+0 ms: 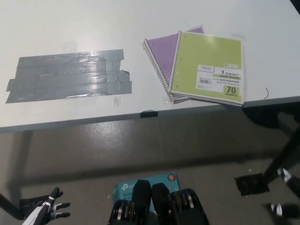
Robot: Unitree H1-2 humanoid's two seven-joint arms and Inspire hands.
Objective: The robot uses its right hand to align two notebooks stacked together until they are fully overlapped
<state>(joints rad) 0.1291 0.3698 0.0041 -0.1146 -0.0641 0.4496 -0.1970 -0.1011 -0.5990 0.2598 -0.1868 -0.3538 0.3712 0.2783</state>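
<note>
I see a green notebook [210,70] lying askew atop a purple notebook [160,52] on the white table [70,28]. My white left hand [49,208] rests low, fingers spread, holding nothing.

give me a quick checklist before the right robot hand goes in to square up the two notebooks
1. Both notebooks on the table: ok. The green notebook lies on top of the purple notebook.
2. Fully overlapped already: not ok. The purple one sticks out at the left and is turned against the green one.
3. Space around the stack: ok. The grey tape patch lies well to the left, apart from it.
4. Stack safely on the table: not ok. Its lower corner sits right at the table's front edge.
5. Right robot hand ready: ok, it is open at the lower right.
6. Left robot hand out of the way: ok, low at the lower left, fingers apart.
</note>
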